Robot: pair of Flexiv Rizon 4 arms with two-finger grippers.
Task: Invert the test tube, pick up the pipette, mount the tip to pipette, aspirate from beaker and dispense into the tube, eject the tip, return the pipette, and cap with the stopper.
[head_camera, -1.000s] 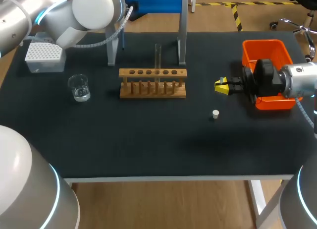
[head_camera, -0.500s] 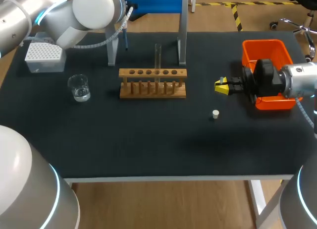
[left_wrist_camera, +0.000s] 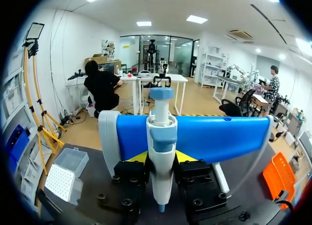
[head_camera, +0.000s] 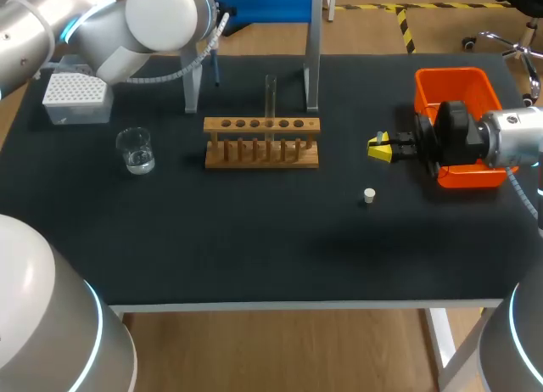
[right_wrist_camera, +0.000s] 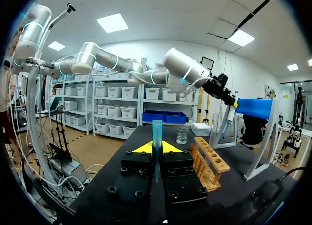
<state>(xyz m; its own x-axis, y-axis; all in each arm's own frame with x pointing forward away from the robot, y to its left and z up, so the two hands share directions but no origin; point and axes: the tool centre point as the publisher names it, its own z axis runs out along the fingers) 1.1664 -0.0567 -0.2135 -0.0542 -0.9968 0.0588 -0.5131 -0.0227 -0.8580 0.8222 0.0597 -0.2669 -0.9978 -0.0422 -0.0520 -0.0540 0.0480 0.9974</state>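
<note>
Left end effector (left_wrist_camera: 161, 157): clenched, by the look of it, on the body of the white-and-blue plastic pipette (left_wrist_camera: 161, 115), one finger on each flank. Grips below the head, presumably to leave the nozzle free for pressing into a tip. Pipette just ahead of the blue crossbar of the metal-legged stand (left_wrist_camera: 224, 137); whether hooked on it or lifted clear, impossible to say. Long axis upright, crosswise to the fingers: plunger button above them, bare nozzle below, pointing down at the black counter (head_camera: 254, 231). No tip mounted yet; probably mid pick-up. White tip box (left_wrist_camera: 58, 181) beside and below this end effector, near enough for a short move.

Right end effector (right_wrist_camera: 156, 148): well apart from the left one, closed on a clear, faintly bluish pipette tip (right_wrist_camera: 157, 130) between its yellow tips. Long axis vertical, open mouth up above the fingers, tapered lower end showing between and below them; likely held so to receive the pipette's nozzle. Ahead and to one side: light wooden rack (right_wrist_camera: 209, 161), with apparently a clear test tube (head_camera: 270, 95) standing in it in the head view. Beyond the rack's far end: small glass beaker (right_wrist_camera: 182, 135) with a little clear liquid. Small white stopper (head_camera: 368, 194) on the counter below and just beside the right end effector; orange plastic bin (head_camera: 427, 91) behind it, by the wrist.
</note>
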